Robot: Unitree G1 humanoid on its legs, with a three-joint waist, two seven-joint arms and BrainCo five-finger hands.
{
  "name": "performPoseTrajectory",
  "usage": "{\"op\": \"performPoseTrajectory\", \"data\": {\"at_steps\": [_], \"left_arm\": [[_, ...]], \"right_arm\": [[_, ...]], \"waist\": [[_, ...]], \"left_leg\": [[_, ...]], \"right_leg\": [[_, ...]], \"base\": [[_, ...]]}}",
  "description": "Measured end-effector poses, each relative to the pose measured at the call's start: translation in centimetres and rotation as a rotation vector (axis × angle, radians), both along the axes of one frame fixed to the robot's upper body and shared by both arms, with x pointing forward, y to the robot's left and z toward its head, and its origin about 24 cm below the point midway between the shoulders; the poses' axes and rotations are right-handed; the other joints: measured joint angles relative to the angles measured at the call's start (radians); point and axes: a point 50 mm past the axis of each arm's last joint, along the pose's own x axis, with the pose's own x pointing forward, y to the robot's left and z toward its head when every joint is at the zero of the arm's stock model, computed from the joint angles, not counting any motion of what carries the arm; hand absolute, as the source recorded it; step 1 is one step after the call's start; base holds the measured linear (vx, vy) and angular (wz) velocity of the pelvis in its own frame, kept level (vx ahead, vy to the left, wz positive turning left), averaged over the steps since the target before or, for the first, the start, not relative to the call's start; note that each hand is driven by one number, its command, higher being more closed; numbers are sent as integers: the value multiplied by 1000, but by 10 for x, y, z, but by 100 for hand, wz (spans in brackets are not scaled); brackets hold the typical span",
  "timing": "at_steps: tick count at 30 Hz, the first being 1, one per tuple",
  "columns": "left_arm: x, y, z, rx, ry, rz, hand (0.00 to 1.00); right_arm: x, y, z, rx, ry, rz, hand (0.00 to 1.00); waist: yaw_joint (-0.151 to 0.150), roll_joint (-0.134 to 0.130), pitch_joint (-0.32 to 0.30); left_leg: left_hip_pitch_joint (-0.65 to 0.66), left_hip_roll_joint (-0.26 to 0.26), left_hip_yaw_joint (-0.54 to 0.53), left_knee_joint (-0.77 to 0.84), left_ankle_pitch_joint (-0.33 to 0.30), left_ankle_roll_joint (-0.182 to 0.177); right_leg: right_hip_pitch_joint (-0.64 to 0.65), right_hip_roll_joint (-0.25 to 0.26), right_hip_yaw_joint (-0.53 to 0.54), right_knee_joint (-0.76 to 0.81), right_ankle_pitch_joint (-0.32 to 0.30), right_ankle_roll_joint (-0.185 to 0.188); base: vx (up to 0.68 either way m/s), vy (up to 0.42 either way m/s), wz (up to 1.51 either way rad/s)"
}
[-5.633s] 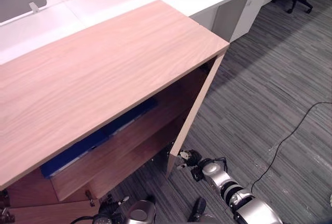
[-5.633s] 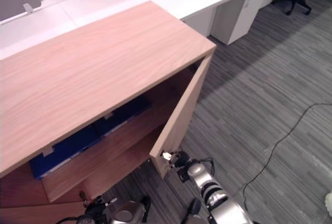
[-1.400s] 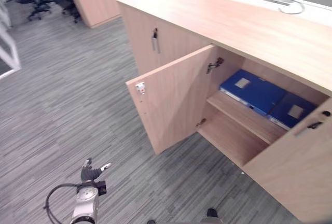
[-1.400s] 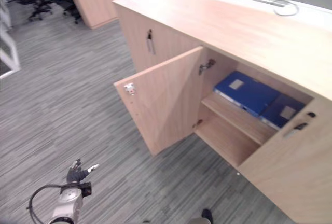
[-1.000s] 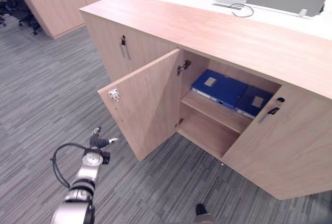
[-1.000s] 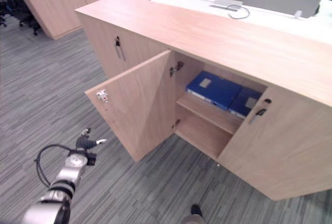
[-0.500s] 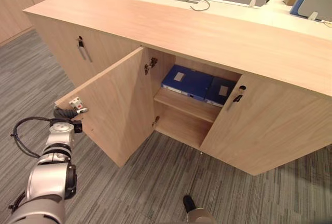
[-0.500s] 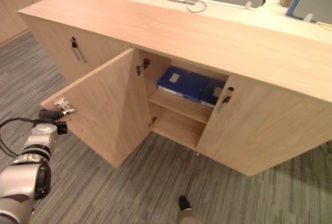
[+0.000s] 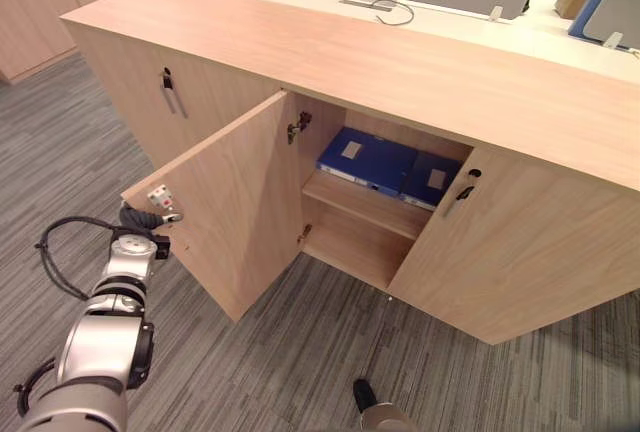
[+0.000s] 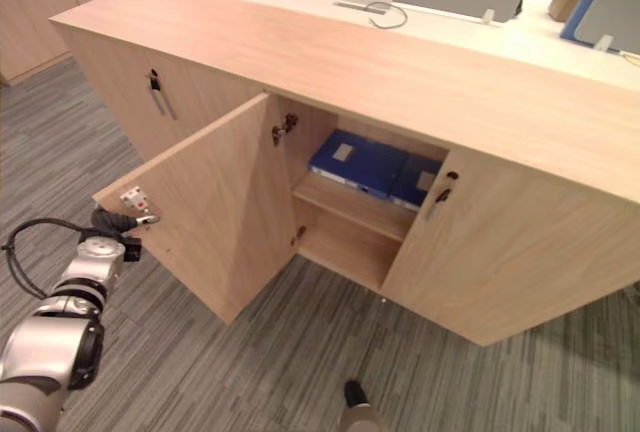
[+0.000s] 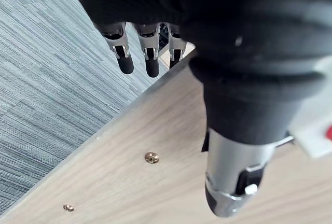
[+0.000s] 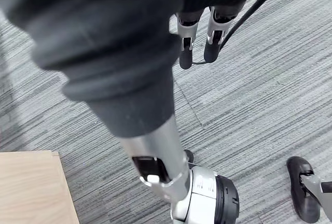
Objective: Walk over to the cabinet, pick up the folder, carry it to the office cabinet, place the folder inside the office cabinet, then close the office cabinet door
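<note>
The wooden office cabinet (image 9: 420, 72) stands with only the left middle door swung out. On its upper shelf lies a blue folder (image 9: 365, 159), with a second blue folder (image 9: 432, 178) beside it on the right. My left hand (image 9: 140, 220) is at the free edge of the left door (image 9: 230, 212). In the left wrist view its straight fingers (image 11: 150, 58) reach past that edge while the thumb (image 11: 233, 182) lies along the door's inner face (image 11: 129, 182). My right hand (image 12: 215, 32) hangs over the grey carpet with straight fingers and holds nothing.
The right door (image 9: 520, 252) is shut. A closed door with a metal handle (image 9: 172, 92) lies left of the opening. A white desk (image 9: 450, 22) runs behind the cabinet, and more wooden cabinets (image 9: 30, 2) stand far left. Striped carpet (image 9: 300, 352) lies in front.
The camera has swung from the cabinet's right door round to its front. My left hand has risen from low over the carpet to the left door's free edge.
</note>
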Motion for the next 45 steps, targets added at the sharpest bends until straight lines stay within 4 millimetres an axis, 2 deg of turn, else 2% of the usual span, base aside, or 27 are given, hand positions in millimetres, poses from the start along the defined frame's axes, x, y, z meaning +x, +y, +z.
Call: {"op": "performPoseTrajectory", "data": {"at_steps": [2, 4, 5, 7, 8, 11, 12, 14, 17, 22, 24, 25, 26, 29, 31, 32, 33, 35, 36, 37, 39, 41, 42, 43, 44, 45], "left_arm": [[-7, -11, -13, 27, 12, -68, 0], [-21, -34, -40, 23, 57, -169, 0], [-25, -42, -48, 13, 69, -194, 0], [-49, -78, -79, -40, 133, -337, 0], [-56, -88, -87, -58, 151, -383, 0], [-100, -147, -122, -227, 251, -589, 0], [-103, -151, -123, -240, 256, -605, 0], [-128, -179, -134, -346, 300, -707, 0], [-149, -195, -139, -435, 318, -742, 0], [-164, -197, -141, -489, 323, -734, 0], [-168, -195, -142, -509, 319, -704, 0], [-168, -193, -142, -518, 316, -685, 0], [-169, -191, -143, -521, 314, -670, 0], [-171, -179, -145, -567, 283, -538, 0], [-173, -159, -155, -601, 275, -355, 0], [-176, -152, -160, -613, 283, -293, 0], [-183, -138, -170, -653, 308, -156, 0], [-198, -119, -182, -788, 282, 122, 0], [-201, -116, -183, -832, 256, 204, 0], [-204, -115, -185, -915, 197, 346, 0], [-207, -123, -187, -974, 157, 454, 0], [-211, -129, -187, -1013, 120, 536, 0], [-212, -127, -187, -1012, 111, 548, 0], [-213, -120, -185, -1006, 81, 583, 0], [-218, -112, -185, -996, 56, 631, 0], [-221, -109, -185, -992, 49, 653, 0]], "right_arm": [[5, -3, 1, -22, -10, 11, 0], [11, -4, 1, -42, -14, 21, 0], [12, -5, 1, -44, -16, 23, 0], [16, -2, 1, -41, -21, 47, 0], [16, -1, 0, -38, -21, 46, 0], [18, 7, -1, -19, -17, 71, 0], [18, 8, -2, -17, -16, 75, 0], [19, 11, -2, -6, -15, 78, 0], [19, 11, -2, -4, -10, 93, 0], [23, 10, -2, -7, -11, 129, 0], [32, 8, -2, -9, -26, 167, 0], [34, 8, -2, -9, -30, 174, 0], [34, 8, -2, -9, -30, 175, 0], [33, 7, -2, -9, -26, 179, 0], [32, 9, -3, -1, -17, 194, 0], [32, 10, -3, -1, -18, 194, 0], [32, 10, -3, -1, -18, 193, 0], [32, 5, -2, -13, -16, 192, 0], [33, 5, -2, -15, -17, 193, 0], [35, 1, -1, -26, -19, 192, 0], [42, -5, 0, -48, -25, 168, 0], [57, -4, 0, -58, -48, 177, 0], [61, -2, 0, -58, -57, 191, 0], [70, 2, 1, -64, -80, 229, 0], [79, 2, 2, -79, -97, 257, 0], [84, 1, 3, -88, -109, 263, 0]], "waist": [[5, -5, 2], [11, -5, 1], [13, -5, 1], [15, -1, -2], [15, -2, -2], [13, -5, -4], [13, -5, -4], [9, -5, -4], [9, -1, -7], [10, 3, -12], [9, 4, -12], [8, 5, -14], [8, 5, -19], [7, 22, -46], [9, 33, -54], [12, 35, -58], [12, 30, -65], [17, 35, -60], [25, 36, -53], [61, 34, -29], [76, 43, -10], [99, 48, -1], [102, 48, 1], [118, 47, 4], [137, 47, 9], [144, 49, 10]], "left_leg": [[1, -3, -3, 0, -2, 2], [1, -11, -6, -2, -3, 6], [1, -12, -6, -3, -4, 6], [1, -21, -9, -10, -4, 8], [1, -23, -9, -10, -5, 9], [4, -30, -11, -10, -12, 19], [5, -30, -11, -10, -12, 19], [9, -30, -11, -8, -14, 22], [20, -30, -8, -6, -16, 23], [20, -30, -3, 4, -25, 16], [19, -21, 7, 3, -27, 16], [21, -12, 9, 3, -27, 10], [20, -8, 8, 3, -28, 5], [20, 50, 22, 15, -36, -26], [10, 135, 40, 100, -61, -56], [1, 159, 42, 137, -68, -56], [-37, 204, 31, 236, -71, -51], [-118, 278, -38, 479, -58, 11], [-144, 294, -64, 560, -33, 48], [-211, 296, -155, 758, -20, 94], [-264, 243, -238, 875, -104, 77], [-332, 147, -305, 904, -195, 88], [-351, 123, -331, 892, -209, 83], [-377, 73, -387, 840, -234, 72], [-381, 15, -457, 744, -246, 66], [-378, -6, -489, 684, -247, 67]], "right_leg": [[4, -5, -3, 0, -2, 3], [6, -12, -4, 0, -6, 8], [7, -14, -4, 0, -7, 10], [9, -22, -4, 1, -9, 15], [9, -23, -5, 1, -10, 16], [9, -30, -5, 9, -17, 25], [9, -30, -5, 11, -17, 25], [9, -30, -4, 19, -18, 27], [9, -29, -4, 38, -23, 33], [-10, -28, -3, 56, -26, 30], [-44, -28, -86, 101, -42, 0], [-57, -35, -171, 131, -56, -33], [-60, -33, -184, 137, -57, -34], [-56, 25, -193, 116, -58, -52], [-40, 93, -198, 102, -76, -82], [-38, 110, -197, 98, -80, -89], [-27, 131, -195, 84, -75, -99], [12, 163, -186, 73, -63, -112], [26, 165, -182, 69, -62, -118], [67, 165, -136, 58, -65, -136], [108, 164, -95, 46, -68, -147], [144, 171, -32, 41, -80, -163], [143, 177, -19, 41, -86, -172], [142, 187, 14, 46, -98, -182], [140, 191, 51, 61, -107, -174], [138, 192, 65, 70, -113, -168]], "base": [[13, 17, 7], [25, 26, 4], [42, 35, 3], [37, 30, 2], [0, 0, 0], [0, 0, 0], [0, 0, 0], [0, 0, 0], [-32, -12, -5], [-64, -17, -8], [-56, -53, -13], [-47, -57, -7], [-15, -56, -7], [96, -103, -16], [150, -174, -29], [178, -232, -37], [213, -274, -40], [284, -323, -49], [270, -246, -84], [187, -147, -83], [202, -29, -79], [145, 113, -79], [40, 167, -77], [-5, 241, -88], [-13, 210, -93], [-19, 278, -81]]}}
